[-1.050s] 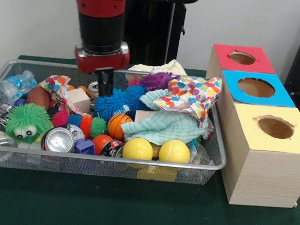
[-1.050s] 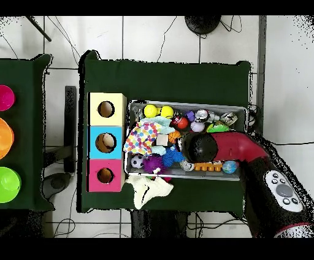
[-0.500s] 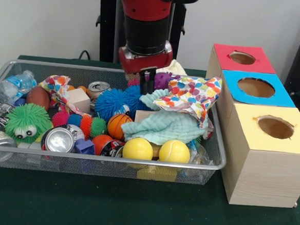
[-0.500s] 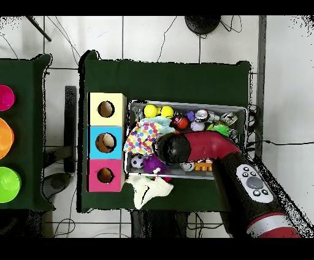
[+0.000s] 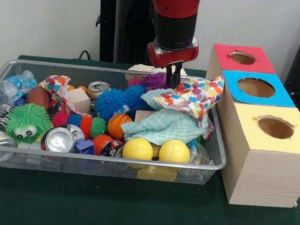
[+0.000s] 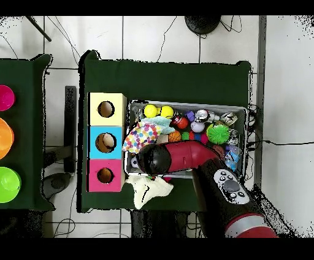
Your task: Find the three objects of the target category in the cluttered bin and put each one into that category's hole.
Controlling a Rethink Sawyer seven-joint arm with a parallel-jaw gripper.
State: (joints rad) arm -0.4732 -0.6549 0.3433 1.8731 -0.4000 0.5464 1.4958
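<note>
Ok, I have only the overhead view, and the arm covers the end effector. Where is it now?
Observer: The end effector hangs at the dotted cloth's edge nearest the robot, inside the bin.
Operator: Is some object beside it?
Observer: Yes, a purple spiky ball lies just beside it.
Operator: What else is hidden from me?
Observer: A blue spiky ball, beyond the purple one.
</note>
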